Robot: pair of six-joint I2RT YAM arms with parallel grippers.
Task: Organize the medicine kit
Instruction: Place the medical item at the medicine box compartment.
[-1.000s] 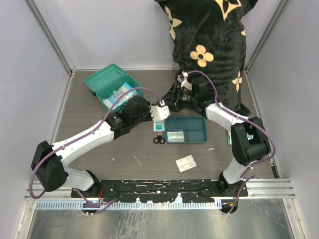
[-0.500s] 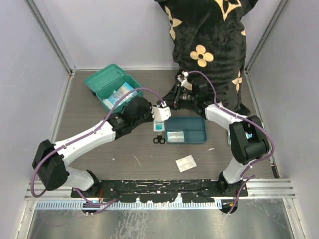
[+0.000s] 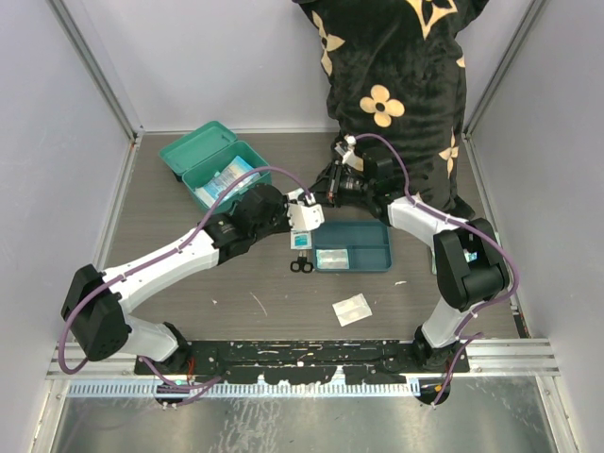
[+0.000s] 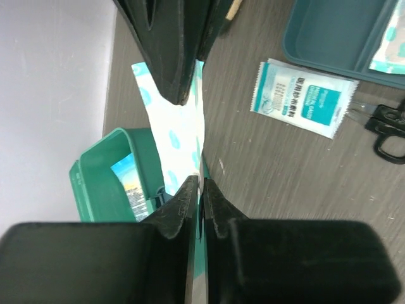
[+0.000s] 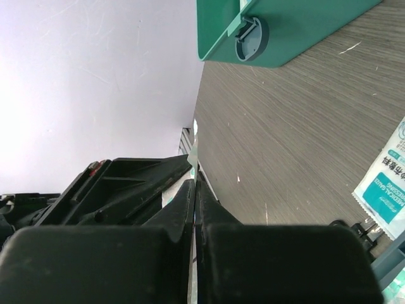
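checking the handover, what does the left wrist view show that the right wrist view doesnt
Left wrist only: the dotted packet face-on, pinched by the left gripper below and the right gripper above; the open inside of the medicine kit; the tray. Right wrist only: the kit's outer wall with its clasp. Both: the kit, and the dressing sachet on the table.

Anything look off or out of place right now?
Both the left gripper and the right gripper have jaws shut on one dotted packet above the table, an odd double grip. Loose outside the open medicine kit: scissors, a dressing sachet, a white packet.
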